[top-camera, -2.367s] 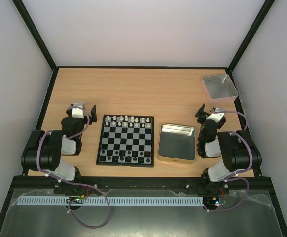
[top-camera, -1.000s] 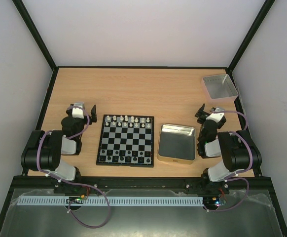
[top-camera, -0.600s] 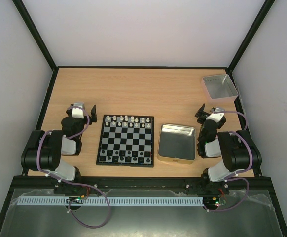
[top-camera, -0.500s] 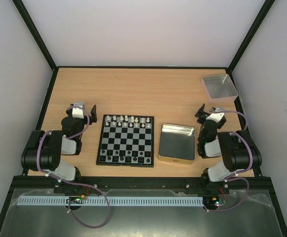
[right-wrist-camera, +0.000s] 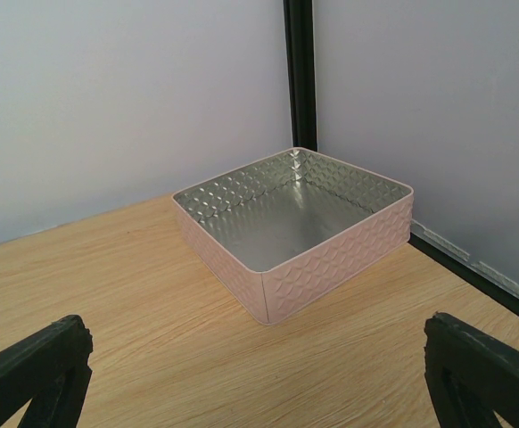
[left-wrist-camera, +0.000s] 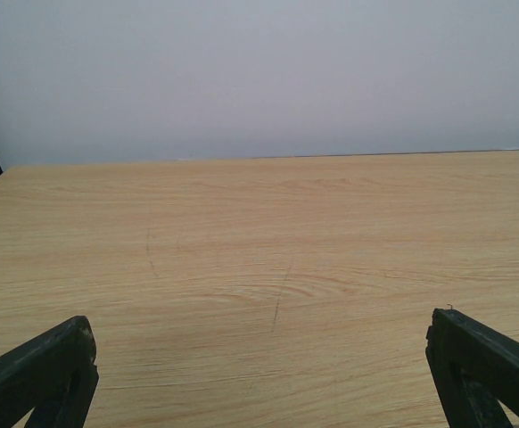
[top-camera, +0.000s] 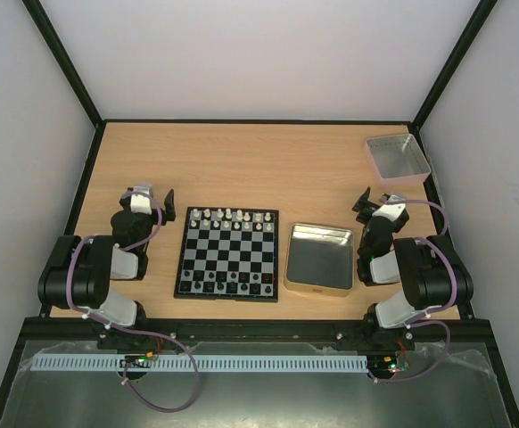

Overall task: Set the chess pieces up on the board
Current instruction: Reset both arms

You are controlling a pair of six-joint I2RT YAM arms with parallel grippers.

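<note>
The board [top-camera: 227, 254] lies between the two arms in the top view. White chess pieces [top-camera: 233, 217] stand in rows along its far edge and black chess pieces [top-camera: 224, 283] along its near edge. My left gripper [top-camera: 149, 198] rests folded back left of the board, open, with only bare table between its fingers [left-wrist-camera: 37, 370]. My right gripper [top-camera: 374, 201] sits to the right, past the tin, also open and holding nothing. Its fingers [right-wrist-camera: 487, 370] frame bare wood in front of the pink tray.
A gold-rimmed metal tin [top-camera: 318, 259] lies just right of the board, nothing visible in it. A square pink tray [top-camera: 397, 157] [right-wrist-camera: 295, 227] with a silvery inside stands in the far right corner against the black frame post [right-wrist-camera: 300, 76]. White walls enclose the table.
</note>
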